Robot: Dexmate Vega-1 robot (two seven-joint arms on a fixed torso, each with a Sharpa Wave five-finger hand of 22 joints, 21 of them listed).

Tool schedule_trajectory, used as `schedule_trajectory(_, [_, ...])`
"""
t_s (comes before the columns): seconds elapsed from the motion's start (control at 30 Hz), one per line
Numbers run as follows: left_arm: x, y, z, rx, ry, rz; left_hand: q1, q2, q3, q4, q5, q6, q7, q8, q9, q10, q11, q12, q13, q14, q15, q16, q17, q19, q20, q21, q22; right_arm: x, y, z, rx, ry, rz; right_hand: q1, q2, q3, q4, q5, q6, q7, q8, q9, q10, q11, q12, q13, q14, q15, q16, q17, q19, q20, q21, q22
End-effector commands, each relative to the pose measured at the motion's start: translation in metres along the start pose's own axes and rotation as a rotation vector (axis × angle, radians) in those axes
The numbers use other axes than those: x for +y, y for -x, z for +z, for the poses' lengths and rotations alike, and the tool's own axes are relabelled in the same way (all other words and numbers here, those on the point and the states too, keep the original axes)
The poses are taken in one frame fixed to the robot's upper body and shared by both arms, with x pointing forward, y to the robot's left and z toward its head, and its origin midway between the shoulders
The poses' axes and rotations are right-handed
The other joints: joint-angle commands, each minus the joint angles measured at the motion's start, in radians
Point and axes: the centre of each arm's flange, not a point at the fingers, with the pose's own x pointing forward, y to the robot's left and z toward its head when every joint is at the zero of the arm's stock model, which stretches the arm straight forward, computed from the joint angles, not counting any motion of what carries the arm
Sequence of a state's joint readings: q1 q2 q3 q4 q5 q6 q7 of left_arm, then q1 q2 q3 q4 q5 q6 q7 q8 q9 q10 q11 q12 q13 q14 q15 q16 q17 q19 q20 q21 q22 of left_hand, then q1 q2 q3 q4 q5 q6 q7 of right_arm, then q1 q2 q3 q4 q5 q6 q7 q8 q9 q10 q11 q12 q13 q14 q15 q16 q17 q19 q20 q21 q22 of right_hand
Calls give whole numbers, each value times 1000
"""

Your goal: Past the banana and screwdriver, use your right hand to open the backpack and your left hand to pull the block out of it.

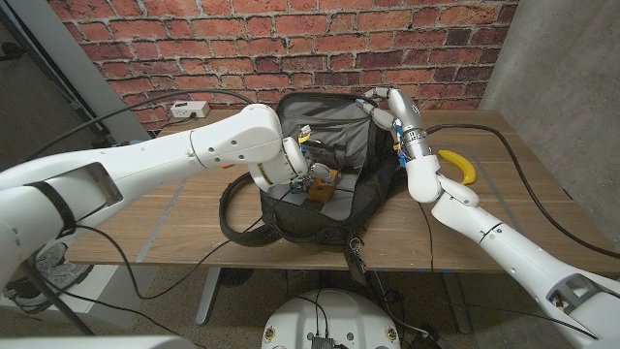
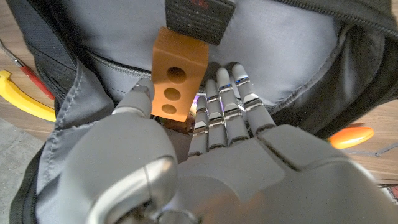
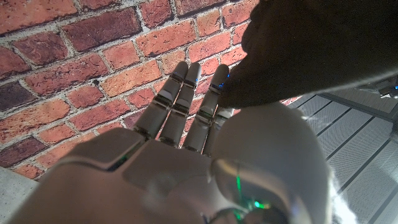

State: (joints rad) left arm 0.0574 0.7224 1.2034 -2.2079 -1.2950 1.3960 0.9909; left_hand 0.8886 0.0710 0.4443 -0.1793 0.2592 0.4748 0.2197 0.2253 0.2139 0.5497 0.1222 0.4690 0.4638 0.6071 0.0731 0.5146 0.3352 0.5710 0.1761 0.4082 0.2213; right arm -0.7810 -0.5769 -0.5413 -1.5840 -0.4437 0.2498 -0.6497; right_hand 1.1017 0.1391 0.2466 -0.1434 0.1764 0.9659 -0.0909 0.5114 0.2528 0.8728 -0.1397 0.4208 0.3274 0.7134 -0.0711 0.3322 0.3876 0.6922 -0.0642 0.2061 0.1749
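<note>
The black backpack (image 1: 320, 208) lies open in the middle of the table, its grey lining (image 2: 273, 56) exposed. My right hand (image 1: 389, 109) holds the bag's upper flap (image 3: 305, 50) lifted at the far right rim, the dark fabric pinched between thumb and fingers. My left hand (image 1: 294, 161) reaches inside the bag. An orange-brown wooden block (image 2: 177, 74) with round holes stands there between its thumb and its fingers (image 2: 227, 99), which are not yet closed on it. The block (image 1: 321, 187) shows just beside that hand in the head view.
A yellow banana (image 1: 461, 168) lies right of the bag, behind my right forearm; a red-handled screwdriver (image 2: 28, 78) lies next to it. A white power strip (image 1: 189, 110) and black cables sit at the back. The backpack's straps (image 1: 232, 208) trail towards the table's front edge.
</note>
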Motion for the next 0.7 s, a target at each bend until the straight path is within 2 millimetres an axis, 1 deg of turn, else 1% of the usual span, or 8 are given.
schedule_trajectory(0.03, [1,-2,-5,24,-16,66,79,13,12,-2,12,91,-2,24,18,63,-40,86,64,73,-49,43,24,58,-34,37,8,4,1,2,7,-4,7,8,15,-4,-2,7,4,-6,3,4,4,6,-6,4,10,-160,-6,3,-2,-100,6,3])
schedule_trajectory(0.1, [2,-1,-5,19,-11,81,112,16,11,1,15,135,-6,35,29,96,-66,133,99,111,-71,62,35,91,-52,59,9,5,0,3,9,-5,6,8,14,-4,-3,7,3,-6,3,4,3,5,-7,4,10,-161,-6,3,-2,-100,6,3])
schedule_trajectory(0.17, [3,0,-6,14,-6,92,124,16,11,2,16,153,-6,39,35,119,-80,158,115,141,-86,73,38,104,-58,68,10,6,0,3,5,-3,9,9,14,-4,-3,7,4,-6,4,4,4,5,-7,4,10,-161,-6,4,-2,-100,6,3])
schedule_trajectory(0.27, [5,-1,-7,13,-5,110,144,18,13,3,18,202,-17,55,46,136,-97,190,143,176,-104,81,40,129,-76,87,11,6,-1,4,5,-4,8,9,14,-4,-3,7,3,-5,4,5,4,7,-7,4,10,-161,-7,4,-2,-100,6,3])
schedule_trajectory(0.33, [5,-3,-8,18,-9,113,158,19,15,2,19,213,-22,58,52,152,-99,208,156,186,-110,83,42,140,-84,96,11,7,0,4,6,-4,12,8,14,-5,-2,7,3,-8,4,4,4,7,-7,4,11,-160,-7,5,-2,-100,6,3])
schedule_trajectory(0.47, [4,-8,-9,32,-21,86,143,5,2,14,16,188,-16,45,61,119,-86,210,174,157,-98,64,42,125,-79,97,12,10,4,1,17,-10,6,9,14,-5,-3,7,3,-6,4,4,5,6,-7,4,11,-161,-8,5,-2,-100,6,3])
schedule_trajectory(0.57, [4,-11,-9,39,-23,62,99,-14,-23,35,8,162,-9,30,68,91,-75,212,190,136,-78,49,42,104,-65,95,11,11,5,0,26,-12,1,9,15,-5,-2,7,2,-5,4,4,5,6,-8,4,11,-160,-8,5,-1,-100,6,3])
schedule_trajectory(0.7, [3,-16,-7,47,-43,12,39,-33,-48,55,-3,117,-4,3,70,29,-38,200,208,89,-46,15,37,63,-41,86,7,10,6,1,19,-12,2,9,15,-6,-2,7,3,-7,4,4,5,6,-8,4,12,-160,-8,6,-1,-99,6,3])
